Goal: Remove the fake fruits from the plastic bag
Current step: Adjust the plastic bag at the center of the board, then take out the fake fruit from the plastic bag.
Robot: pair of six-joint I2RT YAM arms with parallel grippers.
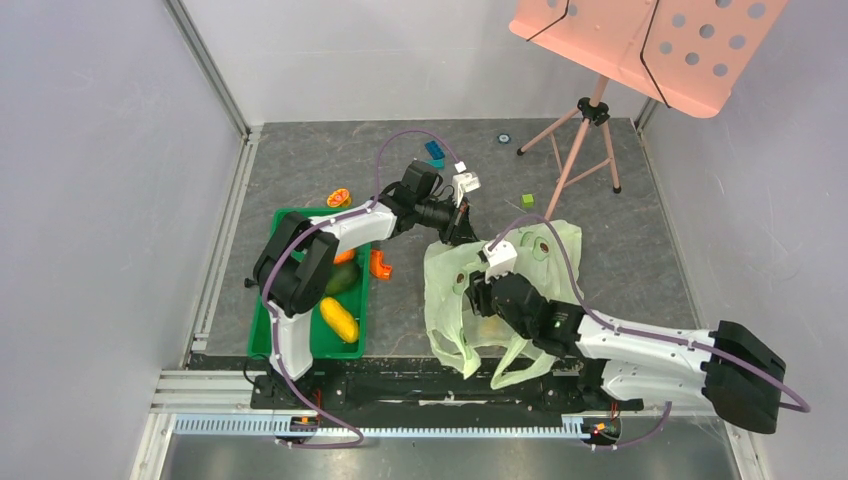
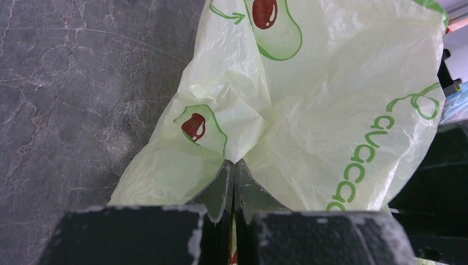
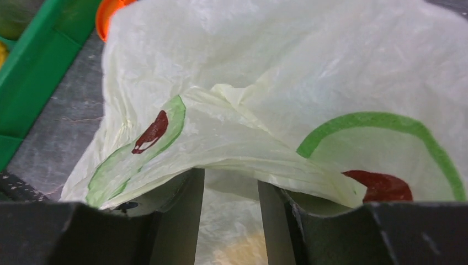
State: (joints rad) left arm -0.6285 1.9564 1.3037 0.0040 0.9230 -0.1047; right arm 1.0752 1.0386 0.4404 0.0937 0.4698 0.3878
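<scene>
The pale green plastic bag with avocado prints lies crumpled on the floor in the middle. My left gripper is shut on a pinch of the bag's far-left edge, and the film fans out from the closed tips. My right gripper is open, with its fingertips tucked under a fold of the bag. A blurred pale orange patch shows between the fingers; I cannot tell what it is. A yellow fruit, a dark green one and an orange one lie in the tray.
The rigid green tray sits at the left, its wall also in the right wrist view. An orange piece lies beside it, a flat orange slice behind. A blue block, a green block and a pink stand's tripod are at the back.
</scene>
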